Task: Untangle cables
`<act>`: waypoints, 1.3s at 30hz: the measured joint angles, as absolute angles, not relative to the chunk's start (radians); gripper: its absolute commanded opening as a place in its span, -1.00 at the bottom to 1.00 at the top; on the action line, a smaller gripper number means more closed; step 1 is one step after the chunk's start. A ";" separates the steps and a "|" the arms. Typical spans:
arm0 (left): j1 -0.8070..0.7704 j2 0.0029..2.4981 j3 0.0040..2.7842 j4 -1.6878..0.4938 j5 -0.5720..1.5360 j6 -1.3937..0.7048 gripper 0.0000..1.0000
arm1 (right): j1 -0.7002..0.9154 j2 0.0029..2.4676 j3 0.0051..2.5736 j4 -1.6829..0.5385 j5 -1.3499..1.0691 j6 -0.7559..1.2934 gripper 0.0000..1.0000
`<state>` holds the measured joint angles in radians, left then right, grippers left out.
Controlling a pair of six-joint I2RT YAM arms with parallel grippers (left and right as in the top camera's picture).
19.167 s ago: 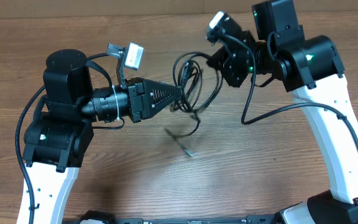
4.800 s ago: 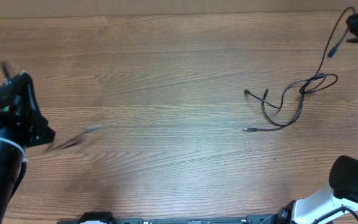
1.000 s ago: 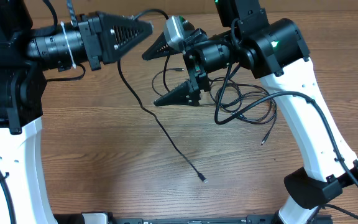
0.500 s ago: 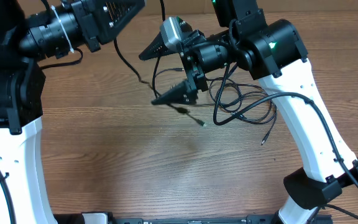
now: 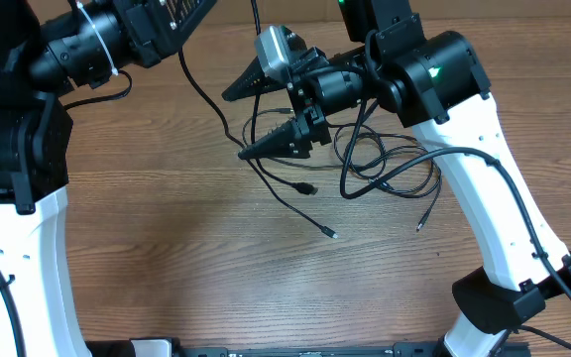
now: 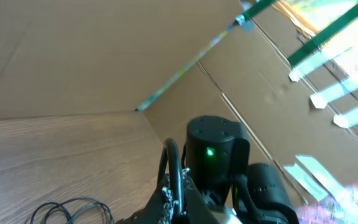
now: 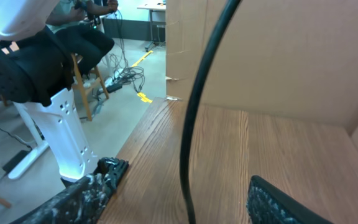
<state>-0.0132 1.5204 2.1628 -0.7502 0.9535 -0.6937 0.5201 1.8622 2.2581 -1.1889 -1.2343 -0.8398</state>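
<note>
Cables: tangle lies on tabletop beneath my right arm. Left pincer, clamped on one strand, has risen higher. Right pincer has opened around that strand, jaws apart.

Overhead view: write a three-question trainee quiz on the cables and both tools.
1. True or false: the right tool is clamped shut on the lifted cable.
2. Pick one: where is the tangle of cables? A, on the table close to the right arm; B, in a box; C, hanging off the table's edge.
3. Fill in: the lifted cable hangs from the left tool and passes between the open jaws of the ____ tool.

Key: 1 false, its jaws stand apart around the cable; 2 A; 3 right.
</note>
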 measured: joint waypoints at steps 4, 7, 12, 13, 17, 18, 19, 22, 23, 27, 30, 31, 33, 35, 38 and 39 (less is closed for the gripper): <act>-0.023 1.520 2.163 -0.750 0.902 -0.740 -0.92 | 0.535 1.862 2.258 -1.171 -1.234 -0.838 0.58; -0.043 1.520 2.163 -0.750 0.866 -0.780 -0.92 | 0.546 1.862 2.258 -1.159 -1.234 -0.838 0.37; -0.088 1.520 2.163 -0.752 0.805 -0.811 -0.91 | 0.555 1.862 2.258 -1.148 -1.234 -0.839 -0.92; -0.097 1.520 2.163 -0.754 0.794 -0.813 -0.91 | 0.556 1.862 2.258 -1.151 -1.234 -0.837 -0.92; -0.112 1.520 2.163 -0.770 0.773 -0.813 -0.86 | 0.556 1.864 2.258 -1.177 -1.216 -0.834 -0.92; -0.112 1.520 2.163 -0.773 0.768 -0.812 -0.87 | 0.556 1.866 2.258 -1.184 -1.202 -0.834 -0.92; -0.112 1.520 2.163 -0.778 0.764 -0.810 -0.87 | 0.556 1.867 2.258 -1.189 -1.185 -0.835 -0.92; -0.112 1.520 2.163 -0.799 0.750 -0.805 -0.75 | 0.556 1.871 2.258 -1.203 -1.124 -0.835 -0.92; -0.112 1.520 2.163 -0.802 0.749 -0.802 -0.50 | 0.556 1.872 2.258 -1.209 -1.101 -0.835 -0.92; -0.112 1.520 2.163 -0.808 0.742 -0.776 0.07 | 0.556 1.874 2.258 -1.228 -1.022 -0.835 -0.92; -0.112 1.520 2.163 -0.809 0.739 -0.759 0.23 | 0.553 1.874 2.258 -1.228 -0.977 -0.835 -0.92; -0.112 1.520 2.163 -0.809 0.739 -0.756 0.24 | 0.551 1.874 2.258 -1.227 -0.965 -0.835 -0.92; -0.112 1.520 2.163 -0.812 0.739 -0.752 0.28 | 0.542 1.874 2.258 -1.228 -0.948 -0.835 -0.92; -0.112 1.520 2.163 -0.817 0.739 -0.748 0.30 | 0.529 1.874 2.258 -1.228 -0.938 -0.835 -0.92; -0.112 1.520 2.163 -0.823 0.739 -0.743 0.34 | 0.486 1.874 2.258 -1.228 -0.928 -0.835 -0.92; -0.112 1.520 2.163 -0.828 0.739 -0.736 0.36 | 0.467 1.874 2.258 -1.228 -0.927 -0.835 -0.92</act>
